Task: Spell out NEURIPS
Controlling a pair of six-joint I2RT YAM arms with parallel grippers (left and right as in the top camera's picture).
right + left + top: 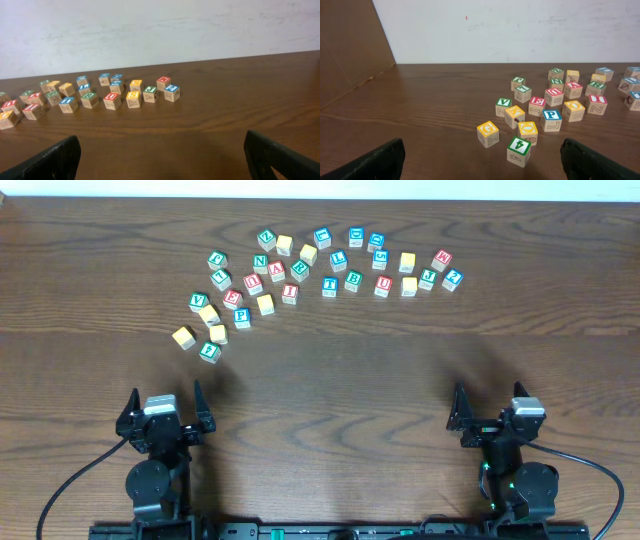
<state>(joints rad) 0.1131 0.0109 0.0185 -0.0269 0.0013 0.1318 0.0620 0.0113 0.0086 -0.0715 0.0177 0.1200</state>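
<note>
**Figure: posture before the first pick.** The left gripper (166, 402) and the right gripper (488, 405) both stand with jaws wide apart and hold nothing. They hover well above the near edge of the table (330, 380).

No letter is placed yet, and all the cubes lie in a loose arc well ahead of the fingers. Ahead of the left gripper and slightly to its right sits the blue P (242, 318). The red E (233, 297) is just beyond it, the red I (290, 293) further right, and the green N (260, 263) deeper in the cluster. The red U (383, 285) lies ahead of the right gripper, off to its left.

The step in hand is judged to be fetching the N with the left arm. The N is crowded, with a red A (277, 271) just beside it on the right. A sound pick probably descends vertically, with the jaws turned so the fingers enter free gaps rather than the A's side. It then lifts fully before carrying the cube back toward the grippers.
</note>
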